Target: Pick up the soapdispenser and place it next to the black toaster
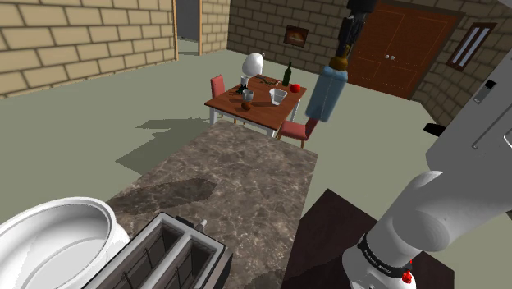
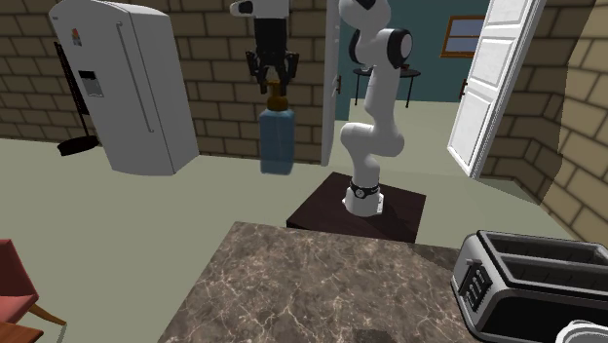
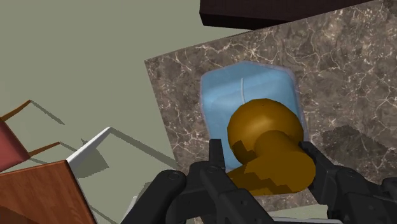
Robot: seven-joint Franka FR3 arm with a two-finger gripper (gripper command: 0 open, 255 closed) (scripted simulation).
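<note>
The soap dispenser [image 1: 326, 92] is a pale blue bottle with a brown pump top. It hangs high above the marble counter [image 1: 221, 189], tilted slightly in the shoulder view. My gripper [image 1: 345, 51] is shut on its brown pump. In the second exterior view the soap dispenser [image 2: 277, 139] dangles from the gripper [image 2: 274, 86] well above the counter [image 2: 322, 287]. Through the wrist view the brown pump of the soap dispenser [image 3: 267, 149] sits clasped between my fingers [image 3: 216, 156]. The black toaster [image 1: 164, 259] stands at the counter's near end, also the toaster [image 2: 531, 283] at the second exterior view's right.
A white round appliance [image 1: 53, 238] sits beside the toaster. Beyond the counter stands a wooden dining table [image 1: 254, 103] with a bottle, cups and red chairs. A white fridge [image 2: 122, 83] stands by the brick wall. The arm's stand [image 2: 356, 205] is a dark box.
</note>
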